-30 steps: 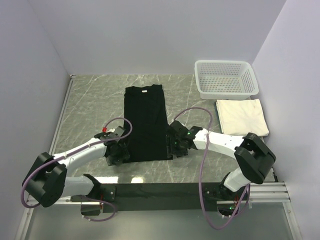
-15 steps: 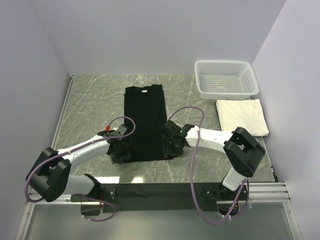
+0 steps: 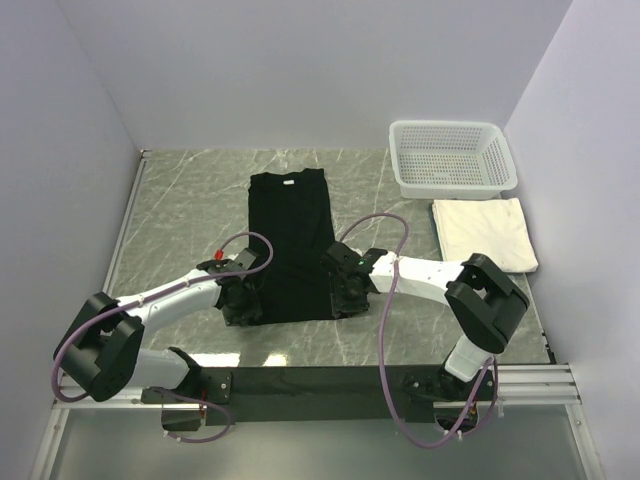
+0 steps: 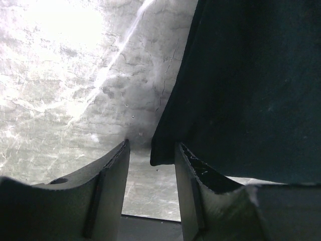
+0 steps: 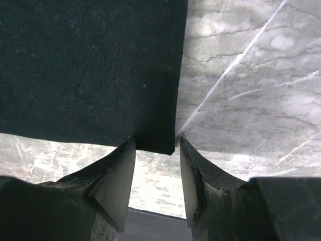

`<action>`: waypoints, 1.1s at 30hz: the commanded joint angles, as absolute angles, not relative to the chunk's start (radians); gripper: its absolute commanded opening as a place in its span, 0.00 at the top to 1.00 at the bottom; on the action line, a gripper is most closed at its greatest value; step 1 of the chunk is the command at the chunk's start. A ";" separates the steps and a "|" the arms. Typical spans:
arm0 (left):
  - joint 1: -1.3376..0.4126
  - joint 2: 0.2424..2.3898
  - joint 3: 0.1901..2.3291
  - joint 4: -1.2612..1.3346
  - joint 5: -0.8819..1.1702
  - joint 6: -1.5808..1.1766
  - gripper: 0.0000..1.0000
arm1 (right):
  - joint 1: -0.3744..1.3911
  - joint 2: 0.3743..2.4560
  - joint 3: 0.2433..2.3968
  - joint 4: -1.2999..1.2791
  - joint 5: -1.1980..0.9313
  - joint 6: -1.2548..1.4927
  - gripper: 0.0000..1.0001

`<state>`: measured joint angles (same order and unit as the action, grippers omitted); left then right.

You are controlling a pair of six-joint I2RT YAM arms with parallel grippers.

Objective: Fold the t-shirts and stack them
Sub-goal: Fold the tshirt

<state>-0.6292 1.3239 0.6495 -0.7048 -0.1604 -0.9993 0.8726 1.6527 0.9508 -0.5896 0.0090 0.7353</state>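
Note:
The black t-shirt (image 3: 290,240) lies flat on the marble table as a long narrow strip, sleeves folded in, collar at the far end. My left gripper (image 3: 243,308) is open at its near left corner; in the left wrist view the corner (image 4: 163,150) sits between my spread fingers (image 4: 113,175). My right gripper (image 3: 347,300) is open at the near right corner; in the right wrist view the hem corner (image 5: 158,143) lies between the fingers (image 5: 120,175). The cream-white t-shirt (image 3: 483,233) lies folded at the right.
A white plastic mesh basket (image 3: 452,158) stands at the back right, just behind the cream tee. Grey walls close in the table on the left, back and right. A black rail (image 3: 330,380) with the arm bases runs along the near edge.
Both grippers are still at the near corners of the black t-shirt. The right arm has folded in leftward. The shirts have not moved.

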 commanded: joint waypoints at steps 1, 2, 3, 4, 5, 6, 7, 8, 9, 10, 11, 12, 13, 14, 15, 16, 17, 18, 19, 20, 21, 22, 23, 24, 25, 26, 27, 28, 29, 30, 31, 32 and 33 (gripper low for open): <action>-0.643 1.374 0.601 -0.646 -0.118 -0.993 0.54 | 0.879 1.686 0.968 -0.575 0.032 0.738 0.53; -0.643 1.376 0.603 -0.646 -0.118 -0.992 0.54 | 0.880 1.703 0.963 -0.572 0.025 0.736 0.53; -0.643 1.376 0.604 -0.647 -0.117 -0.991 0.54 | 0.879 1.712 0.962 -0.571 0.022 0.735 0.54; -0.644 1.376 0.606 -0.649 -0.114 -0.992 0.54 | 0.879 1.721 0.963 -0.575 0.017 0.733 0.56; -0.644 1.376 0.607 -0.650 -0.110 -0.992 0.54 | 0.879 1.735 0.962 -0.578 0.017 0.732 0.57; -0.643 1.374 0.606 -0.650 -0.107 -0.991 0.54 | 0.879 1.739 0.963 -0.581 0.012 0.729 0.59; -0.644 1.371 0.603 -0.649 -0.103 -0.992 0.54 | 0.877 1.743 0.960 -0.580 0.009 0.726 0.59; -0.643 1.368 0.601 -0.646 -0.095 -0.989 0.53 | 0.879 1.741 0.956 -0.578 0.008 0.726 0.61; -0.643 1.367 0.598 -0.644 -0.091 -0.988 0.53 | 0.880 1.740 0.953 -0.574 0.005 0.724 0.67; -0.644 1.370 0.595 -0.640 -0.087 -0.986 0.53 | 0.881 1.740 0.950 -0.575 0.005 0.723 0.70; -0.643 1.374 0.595 -0.637 -0.078 -0.985 0.53 | 0.881 1.743 0.951 -0.580 0.006 0.723 0.74; -0.643 1.381 0.594 -0.634 -0.075 -0.983 0.53 | 0.879 1.743 0.948 -0.583 0.008 0.719 0.81; -0.643 1.390 0.595 -0.630 -0.068 -0.980 0.52 | 0.880 1.740 0.945 -0.584 0.006 0.719 0.85; -0.643 1.394 0.595 -0.623 -0.060 -0.976 0.52 | 0.881 1.736 0.940 -0.583 0.005 0.718 0.87; -0.643 1.399 0.595 -0.618 -0.055 -0.973 0.53 | 0.881 1.735 0.937 -0.581 0.003 0.718 0.90; -0.644 1.407 0.597 -0.614 -0.052 -0.970 0.52 | 0.881 1.733 0.936 -0.583 0.003 0.716 0.92; -0.644 1.411 0.598 -0.609 -0.049 -0.966 0.52 | 0.879 1.732 0.937 -0.584 0.003 0.713 0.94; -0.644 1.414 0.600 -0.606 -0.043 -0.965 0.52 | 0.880 1.733 0.940 -0.587 0.003 0.710 0.98; -0.643 1.420 0.598 -0.603 -0.041 -0.965 0.52 | 0.881 1.733 0.943 -0.588 0.003 0.709 0.99; -0.644 1.424 0.598 -0.600 -0.037 -0.962 0.52 | 0.881 1.733 0.945 -0.588 0.005 0.707 1.00; -0.643 1.431 0.598 -0.592 -0.032 -0.960 0.52 | 0.879 1.733 0.945 -0.588 0.005 0.704 1.00; -0.643 1.436 0.597 -0.588 -0.029 -0.960 0.52 | 0.880 1.735 0.946 -0.586 0.003 0.703 1.00; -0.644 1.443 0.597 -0.584 -0.026 -0.957 0.52 | 0.879 1.738 0.946 -0.586 0.003 0.701 1.00; -0.644 1.451 0.595 -0.574 -0.022 -0.956 0.53 | 0.877 1.738 0.948 -0.587 0.005 0.698 1.00; -0.644 1.466 0.594 -0.569 -0.012 -0.954 0.53 | 0.879 1.738 0.948 -0.586 0.003 0.696 1.00; -0.644 1.474 0.594 -0.563 -0.008 -0.950 0.53 | 0.879 1.738 0.950 -0.584 0.003 0.695 1.00; -0.644 1.480 0.595 -0.561 -0.008 -0.948 0.56 | 0.879 1.738 0.950 -0.587 0.005 0.692 1.00; -0.644 1.488 0.600 -0.568 -0.011 -0.948 0.58 | 0.879 1.736 0.951 -0.588 0.003 0.692 1.00; -0.643 1.485 0.604 -0.575 -0.020 -0.950 0.59 | 0.879 1.735 0.953 -0.588 0.003 0.689 1.00; -0.643 1.465 0.612 -0.586 -0.031 -0.954 0.59 | 0.880 1.733 0.953 -0.588 0.003 0.689 1.00; -0.644 1.450 0.617 -0.612 -0.050 -0.959 0.57 | 0.881 1.732 0.951 -0.588 0.003 0.689 1.00; -0.644 1.434 0.620 -0.627 -0.060 -0.968 0.52 | 0.881 1.727 0.953 -0.588 0.003 0.687 1.00; -0.643 1.399 0.630 -0.647 -0.070 -0.972 0.50 | 0.879 1.726 0.953 -0.588 0.003 0.687 1.00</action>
